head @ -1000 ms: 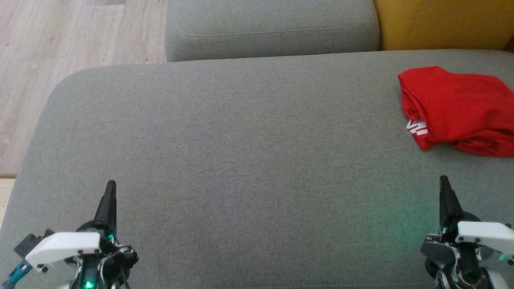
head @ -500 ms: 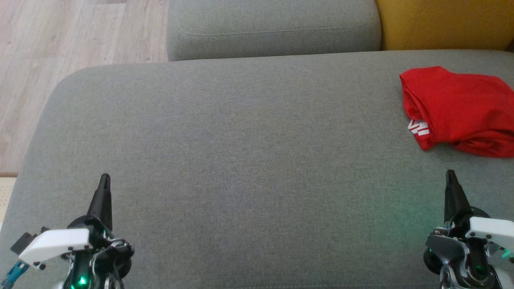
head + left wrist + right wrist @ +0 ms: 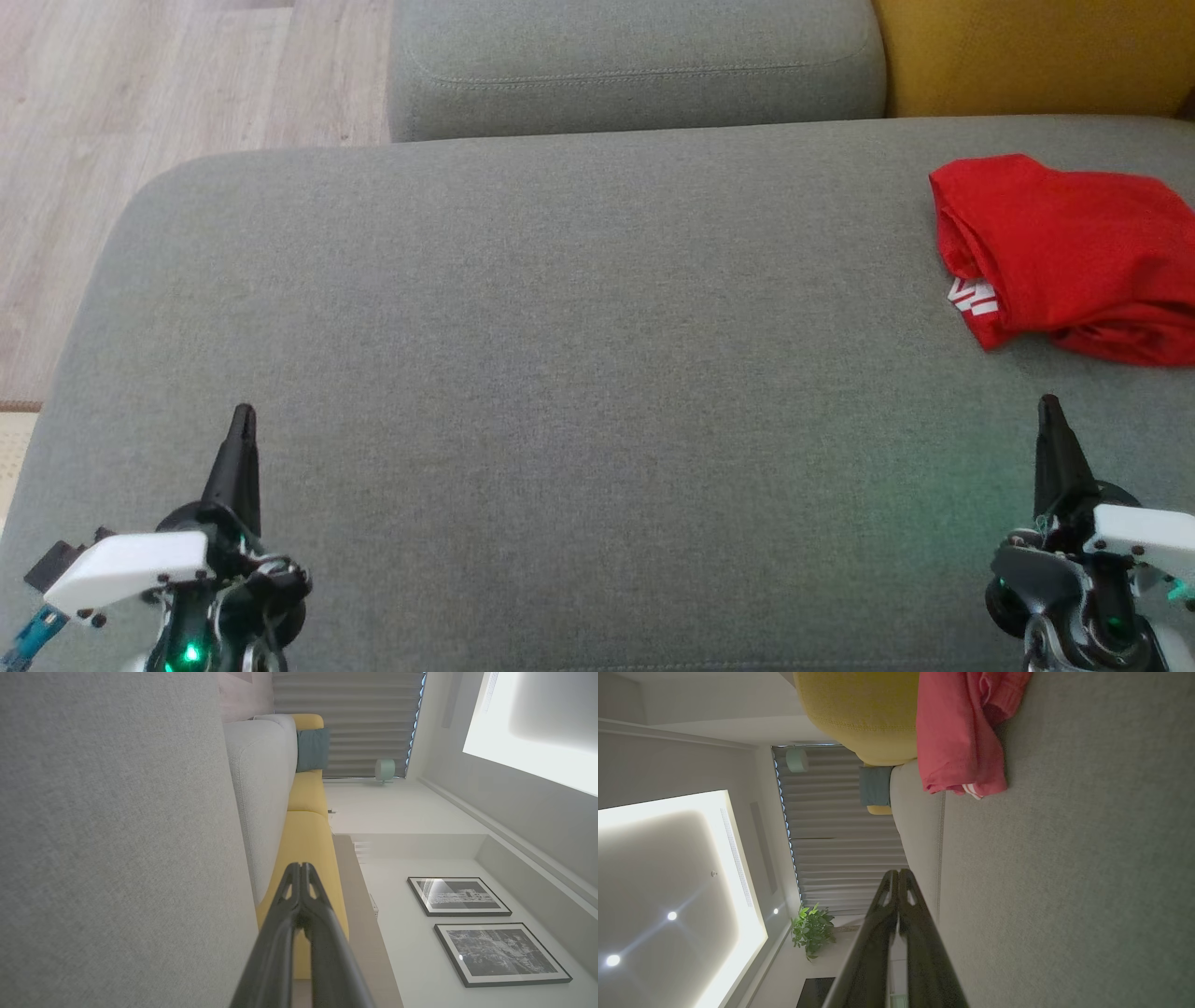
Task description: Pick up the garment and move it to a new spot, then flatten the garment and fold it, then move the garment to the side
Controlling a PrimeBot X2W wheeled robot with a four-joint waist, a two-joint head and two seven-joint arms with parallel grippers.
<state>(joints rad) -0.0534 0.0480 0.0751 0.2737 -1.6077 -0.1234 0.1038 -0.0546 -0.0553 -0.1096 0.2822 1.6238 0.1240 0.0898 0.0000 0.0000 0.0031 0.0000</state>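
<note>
In the head view, the grey sofa seat (image 3: 597, 373) spans most of the frame. The red garment (image 3: 1064, 257) lies bunched by the seat's far right corner, with white print at its near left end and its right part cut off by the picture's edge. The left gripper (image 3: 245, 413) is over the near left part of the seat. The right gripper (image 3: 1047, 403) is over the near right part, short of the garment and apart from it. Past the far edge stand a grey back cushion (image 3: 635, 65) and a yellow cushion (image 3: 1027, 56); wooden floor (image 3: 140, 140) lies off the left edge.

In the left wrist view, the left gripper's two fingers meet at the tips with nothing between them, alongside the seat's grey cloth. Framed pictures (image 3: 460, 897) hang on the wall.

In the right wrist view, the right gripper's fingers also meet at the tips, empty. The garment lies ahead on the seat, near the yellow cushion, clear of the fingertips. A plant (image 3: 811, 931) stands by the curtain (image 3: 845, 849).
</note>
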